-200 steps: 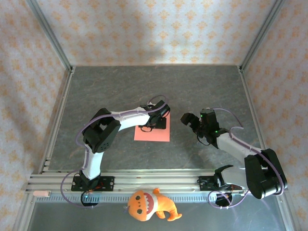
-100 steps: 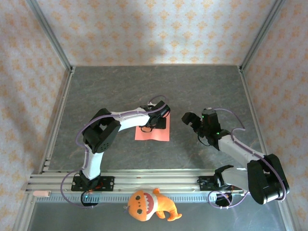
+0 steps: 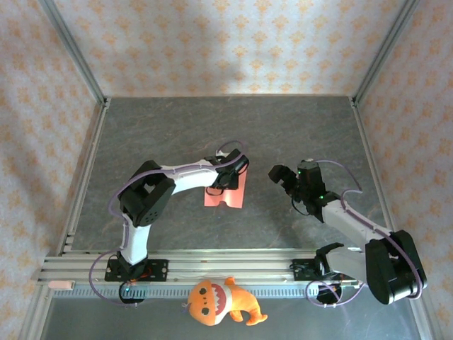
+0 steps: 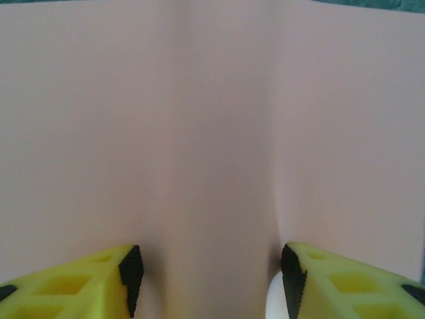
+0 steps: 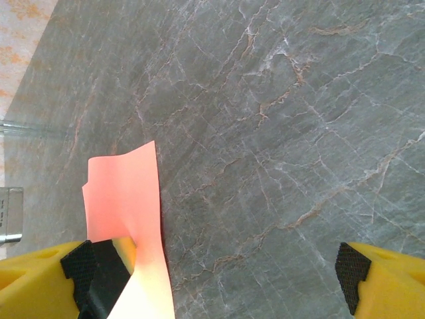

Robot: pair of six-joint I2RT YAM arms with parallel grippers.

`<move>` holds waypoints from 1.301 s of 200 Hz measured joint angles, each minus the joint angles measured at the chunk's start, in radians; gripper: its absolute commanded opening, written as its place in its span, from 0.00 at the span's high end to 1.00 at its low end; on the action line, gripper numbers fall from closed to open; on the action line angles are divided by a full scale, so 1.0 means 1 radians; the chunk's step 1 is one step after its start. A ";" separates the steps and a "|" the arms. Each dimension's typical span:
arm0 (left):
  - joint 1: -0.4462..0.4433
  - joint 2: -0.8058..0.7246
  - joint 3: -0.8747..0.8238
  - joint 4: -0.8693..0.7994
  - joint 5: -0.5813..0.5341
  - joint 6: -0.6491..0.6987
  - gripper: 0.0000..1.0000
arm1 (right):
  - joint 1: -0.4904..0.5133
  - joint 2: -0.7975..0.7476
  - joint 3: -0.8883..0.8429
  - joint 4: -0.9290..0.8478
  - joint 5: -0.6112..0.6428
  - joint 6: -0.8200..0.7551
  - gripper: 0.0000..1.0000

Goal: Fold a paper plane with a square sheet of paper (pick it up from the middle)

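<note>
Down on the grey marbled counter (image 3: 212,127), the left end effector (image 3: 224,183) sits right over the middle of the square sheet of paper (image 3: 228,198), the arm reaching in from the left. From above, the red-pink sheet is no flat square: it looks narrow and buckled, its near edge notched, and it lies at about the centre of the counter.

Up close on the left wrist camera, the paper (image 4: 212,133) takes up almost the whole frame, and a soft rounded ridge runs up its middle. The black pads (image 4: 131,276) of the left end effector (image 4: 210,276) press in on that ridge from either side. The jaws stand half closed, grasping the sheet by its middle.

Over on the right, the right end effector (image 3: 279,175) hangs near the sheet but apart from it, pointing towards it. Its yellow fingers (image 5: 378,279) are spread wide, fully released, with bare counter (image 5: 279,133) between them. From this wrist the sheet (image 5: 123,193) stands up off the counter, one corner lifted, just past the finger at the left of the frame.

An orange plush toy (image 3: 219,301) lies at the near edge, in front of the arm bases, well apart from the paper.
</note>
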 measured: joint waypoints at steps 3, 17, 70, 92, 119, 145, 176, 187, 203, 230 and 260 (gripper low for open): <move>0.000 -0.005 -0.005 0.003 0.002 -0.010 0.59 | 0.000 -0.002 0.000 -0.002 0.002 0.001 0.05; 0.000 -0.031 -0.031 0.017 0.019 -0.010 0.61 | 0.000 -0.014 0.000 -0.013 0.003 0.008 0.05; 0.000 -0.236 -0.136 0.119 0.089 -0.061 0.66 | 0.000 -0.114 -0.006 -0.027 0.026 0.060 0.05; 0.000 -0.298 -0.151 0.188 0.136 -0.079 0.66 | 0.000 -0.151 -0.017 -0.045 0.040 0.080 0.05; 0.000 -0.329 -0.198 0.306 0.224 -0.107 0.66 | 0.000 -0.174 -0.018 -0.075 0.069 0.089 0.05; 0.003 -0.335 -0.301 0.455 0.328 -0.148 0.66 | -0.002 -0.189 -0.022 -0.093 0.088 0.099 0.07; 0.022 -0.324 -0.407 0.597 0.435 -0.198 0.66 | -0.002 -0.212 -0.042 -0.087 0.084 0.099 0.09; 0.032 -0.316 -0.425 0.635 0.459 -0.211 0.67 | -0.002 -0.218 -0.054 -0.078 0.078 0.099 0.10; 0.047 -0.303 -0.440 0.684 0.491 -0.226 0.66 | -0.002 -0.220 -0.072 -0.057 0.066 0.100 0.11; 0.068 -0.293 -0.454 0.732 0.524 -0.243 0.66 | -0.002 -0.219 -0.092 -0.012 0.041 0.104 0.12; 0.075 -0.293 -0.466 0.759 0.535 -0.243 0.66 | -0.002 -0.207 -0.101 0.034 0.014 0.108 0.15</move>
